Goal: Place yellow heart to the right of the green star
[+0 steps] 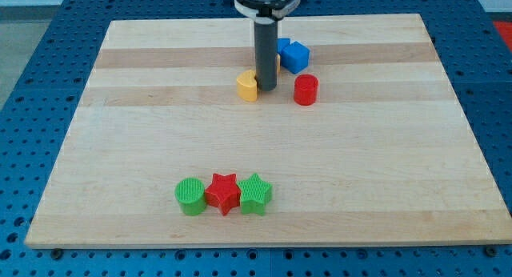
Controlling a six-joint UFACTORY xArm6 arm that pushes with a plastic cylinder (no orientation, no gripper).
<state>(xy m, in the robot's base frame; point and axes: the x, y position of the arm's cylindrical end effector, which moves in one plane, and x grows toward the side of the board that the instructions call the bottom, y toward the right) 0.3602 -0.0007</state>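
Note:
The yellow heart [247,86] lies in the upper middle of the wooden board [144,125]. My tip [266,88] stands right beside it, touching or nearly touching its right side. The green star [255,194] lies near the view's bottom, the rightmost of a row of three blocks. It is far below the heart and my tip.
A red star [223,194] touches the green star's left side, and a green cylinder [190,196] sits left of that. A red cylinder [306,90] stands right of my tip. A blue block [294,55] lies above it, partly behind the rod.

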